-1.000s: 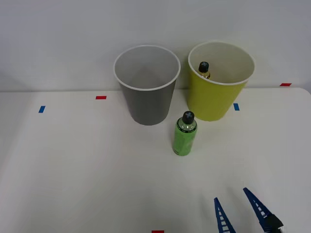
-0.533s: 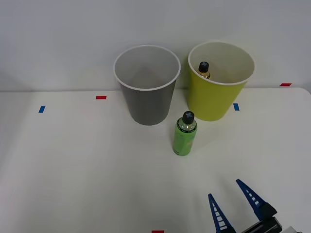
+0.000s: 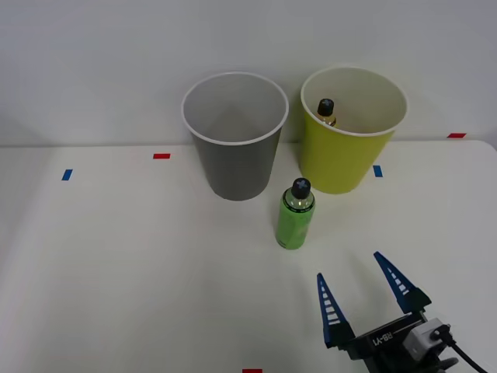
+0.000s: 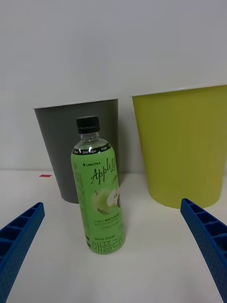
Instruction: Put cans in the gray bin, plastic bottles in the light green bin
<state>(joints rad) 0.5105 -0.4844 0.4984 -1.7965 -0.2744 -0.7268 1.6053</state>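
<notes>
With fingers spread and empty, right gripper [image 3: 363,284] low over white table [image 3: 116,264], aimed at bottles and bins.
Nearest beyond: green bottle [image 3: 295,214] upright on table, untouched, just before gray bin [image 3: 234,138] and light green bin [image 3: 351,132]; farther, amber-necked bottle [image 3: 326,110] inside light green bin.
</notes>
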